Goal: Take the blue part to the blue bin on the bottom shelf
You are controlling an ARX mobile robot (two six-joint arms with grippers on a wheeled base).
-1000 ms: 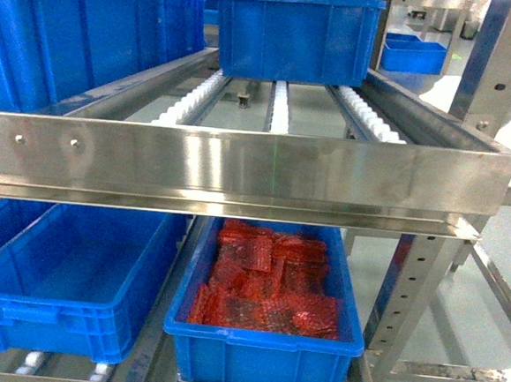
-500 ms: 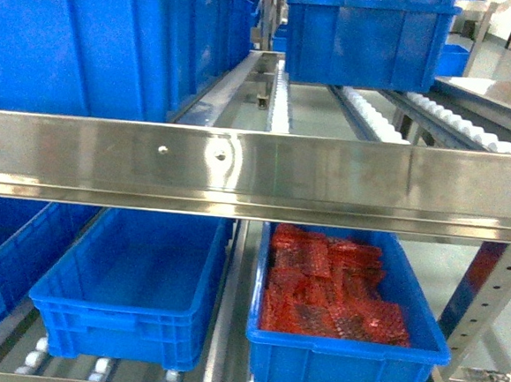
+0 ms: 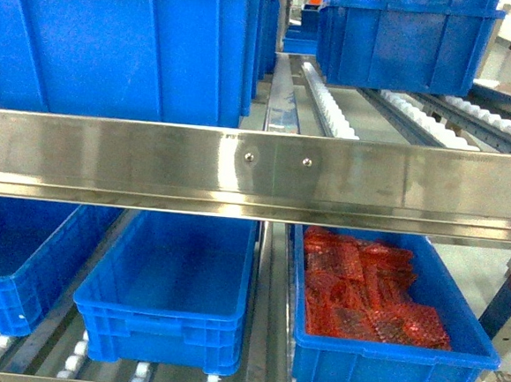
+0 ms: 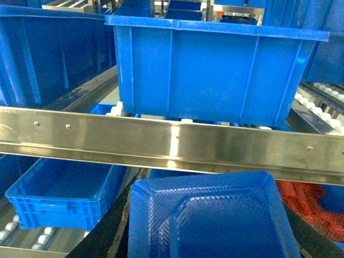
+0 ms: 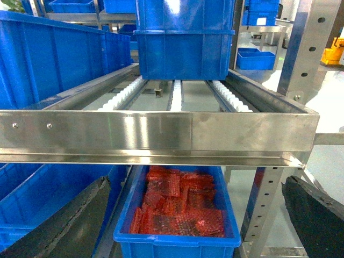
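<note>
You are holding the blue part (image 4: 209, 217) in the left end effector (image 4: 207, 236) — be aiming under the front rail (image 3: 257, 173), into the empty blue bin (image 3: 169, 301).

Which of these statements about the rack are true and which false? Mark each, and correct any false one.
1. The right-hand bin on the bottom shelf holds red parts. True.
2. The middle bin on that shelf is full of red parts. False: no parts show in it.
3. The left gripper holds a blue part. True.
4. The right gripper holds a red part. False: its fingers stand apart with nothing between them.
5. Two rivets show on the front rail. True.
</note>
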